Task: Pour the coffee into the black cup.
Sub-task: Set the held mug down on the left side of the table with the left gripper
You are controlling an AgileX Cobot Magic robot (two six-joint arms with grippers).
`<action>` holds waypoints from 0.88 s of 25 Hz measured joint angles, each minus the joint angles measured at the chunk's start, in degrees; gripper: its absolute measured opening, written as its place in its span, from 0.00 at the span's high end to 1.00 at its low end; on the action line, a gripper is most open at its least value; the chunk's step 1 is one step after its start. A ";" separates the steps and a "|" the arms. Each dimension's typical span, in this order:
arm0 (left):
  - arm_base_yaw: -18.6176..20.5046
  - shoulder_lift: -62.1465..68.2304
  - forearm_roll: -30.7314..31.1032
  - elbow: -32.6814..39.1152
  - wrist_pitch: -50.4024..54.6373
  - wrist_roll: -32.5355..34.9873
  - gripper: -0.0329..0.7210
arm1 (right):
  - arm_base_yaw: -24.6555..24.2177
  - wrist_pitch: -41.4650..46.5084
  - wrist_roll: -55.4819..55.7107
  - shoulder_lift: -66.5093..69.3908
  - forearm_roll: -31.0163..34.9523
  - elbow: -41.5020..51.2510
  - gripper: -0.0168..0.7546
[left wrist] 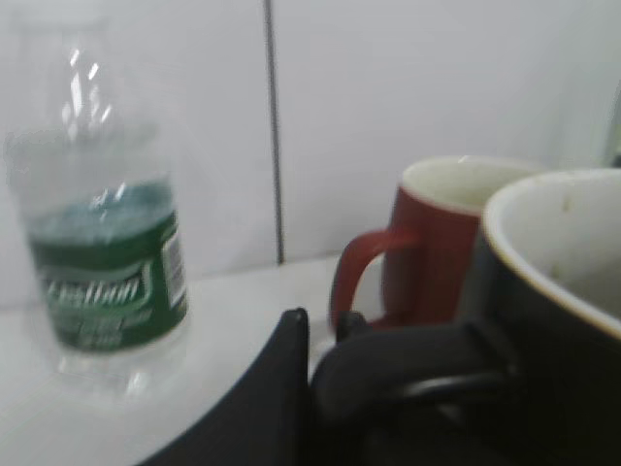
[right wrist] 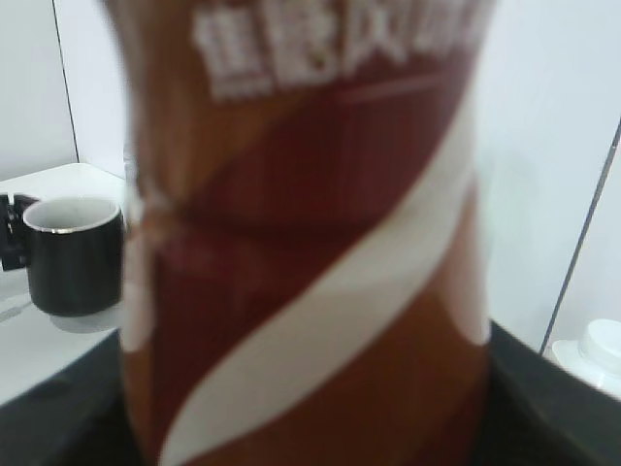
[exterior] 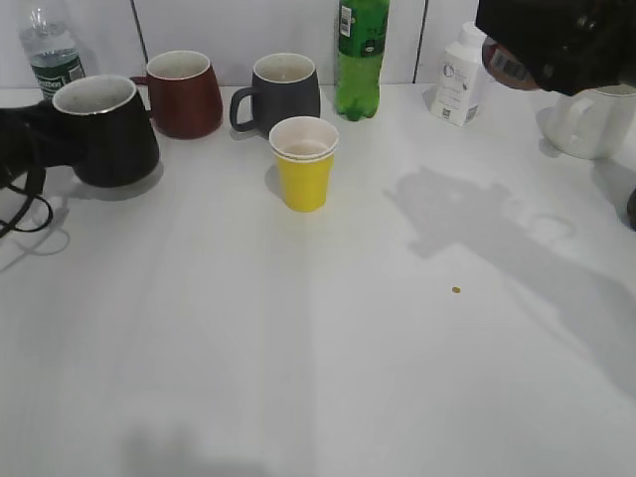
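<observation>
Glossy black cup (exterior: 104, 129) sits far left, its handle pinched by the left gripper (left wrist: 320, 379). Coffee bottle (right wrist: 301, 243) — rigid, slick-labelled, best gripped at its waist — hangs far right, clamped in the right gripper (exterior: 556, 45).

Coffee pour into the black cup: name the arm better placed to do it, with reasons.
Right. Its gripper already holds the coffee bottle, raised at the table's far right. The left gripper is shut on the black cup's handle, steadying it.
</observation>
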 joint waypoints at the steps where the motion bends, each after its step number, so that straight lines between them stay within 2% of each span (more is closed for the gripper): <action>1: 0.00 0.62 -0.80 0.00 0.00 0.10 0.88 | 0.00 0.00 0.00 0.00 0.00 0.00 0.29; 19: 0.06 5.12 -2.71 0.00 -1.70 0.11 0.88 | 0.00 -0.05 0.06 0.00 0.00 0.00 0.29; 22: 0.06 5.12 -2.59 0.00 -1.88 0.11 0.86 | 0.00 -0.05 0.06 0.00 0.00 0.00 0.29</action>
